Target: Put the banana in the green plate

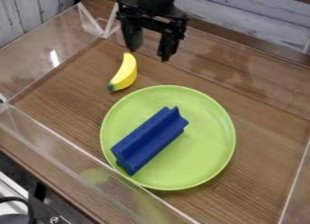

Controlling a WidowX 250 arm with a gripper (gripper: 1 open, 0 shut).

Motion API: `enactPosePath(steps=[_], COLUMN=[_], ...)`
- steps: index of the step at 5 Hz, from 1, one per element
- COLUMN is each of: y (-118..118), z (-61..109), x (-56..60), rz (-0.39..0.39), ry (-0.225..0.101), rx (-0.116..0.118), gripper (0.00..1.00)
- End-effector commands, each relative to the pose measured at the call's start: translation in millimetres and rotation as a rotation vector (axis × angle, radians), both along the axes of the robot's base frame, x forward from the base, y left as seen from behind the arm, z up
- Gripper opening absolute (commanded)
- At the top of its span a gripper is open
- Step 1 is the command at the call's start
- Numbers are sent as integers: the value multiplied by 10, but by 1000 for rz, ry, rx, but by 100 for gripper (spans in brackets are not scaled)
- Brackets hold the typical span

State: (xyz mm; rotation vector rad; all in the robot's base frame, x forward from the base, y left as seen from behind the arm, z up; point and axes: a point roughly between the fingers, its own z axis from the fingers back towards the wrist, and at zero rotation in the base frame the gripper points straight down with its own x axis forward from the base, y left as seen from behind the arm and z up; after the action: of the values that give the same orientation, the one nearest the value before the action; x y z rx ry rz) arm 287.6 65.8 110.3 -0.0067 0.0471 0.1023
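A small yellow banana (122,73) with a greenish lower tip lies on the wooden table, just left of and above the green plate (206,128). A long blue angular block (149,139) rests inside the plate, on its left half. My black gripper (148,46) hangs above the table, up and to the right of the banana, its two fingers spread apart and pointing down. It is open with nothing between the fingers, and it does not touch the banana.
Clear plastic walls (49,141) fence the table on the left, front and right. A yellow-labelled container (130,7) stands at the back behind the gripper. Bare wood (260,82) lies right of the plate.
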Motion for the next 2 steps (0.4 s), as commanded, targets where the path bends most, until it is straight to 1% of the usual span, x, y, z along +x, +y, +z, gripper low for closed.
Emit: enactPosePath(steps=[1, 2], y=[80, 121], z=[54, -17], x=[22, 23], rz=[2, 10], ry=[-39, -33], rx=[9, 9], gripper=[100, 100])
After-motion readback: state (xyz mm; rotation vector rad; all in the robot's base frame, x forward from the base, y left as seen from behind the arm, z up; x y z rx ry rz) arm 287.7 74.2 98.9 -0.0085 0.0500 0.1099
